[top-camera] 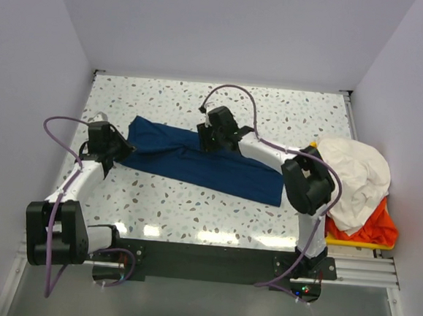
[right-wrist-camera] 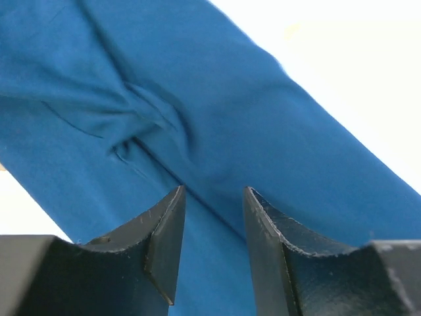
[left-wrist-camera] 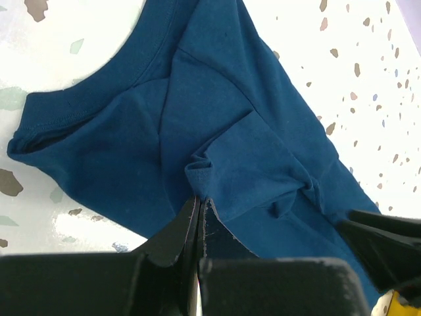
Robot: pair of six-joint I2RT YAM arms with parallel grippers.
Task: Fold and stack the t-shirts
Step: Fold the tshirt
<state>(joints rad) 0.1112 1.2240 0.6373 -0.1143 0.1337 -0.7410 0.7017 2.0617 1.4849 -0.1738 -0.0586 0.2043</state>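
Note:
A navy blue t-shirt point(top-camera: 196, 163) lies stretched in a long band across the middle of the table; no white print shows. My left gripper point(top-camera: 121, 152) is at its left end, shut on a bunched fold of the navy cloth point(left-wrist-camera: 200, 172), jaws pressed together point(left-wrist-camera: 198, 201). My right gripper point(top-camera: 209, 136) hovers over the shirt's far edge near the middle, open, with blue cloth point(right-wrist-camera: 217, 125) between and beyond its fingers point(right-wrist-camera: 214, 194). A cream-white shirt point(top-camera: 355, 173) and an orange-red shirt point(top-camera: 373, 225) lie heaped at the right.
The heaped shirts sit in a yellow bin point(top-camera: 353, 243) at the right edge, next to the right arm's elbow point(top-camera: 308, 184). The speckled table point(top-camera: 192, 211) is bounded by white walls at the back and sides. The shirt's neckline point(left-wrist-camera: 79, 108) faces left.

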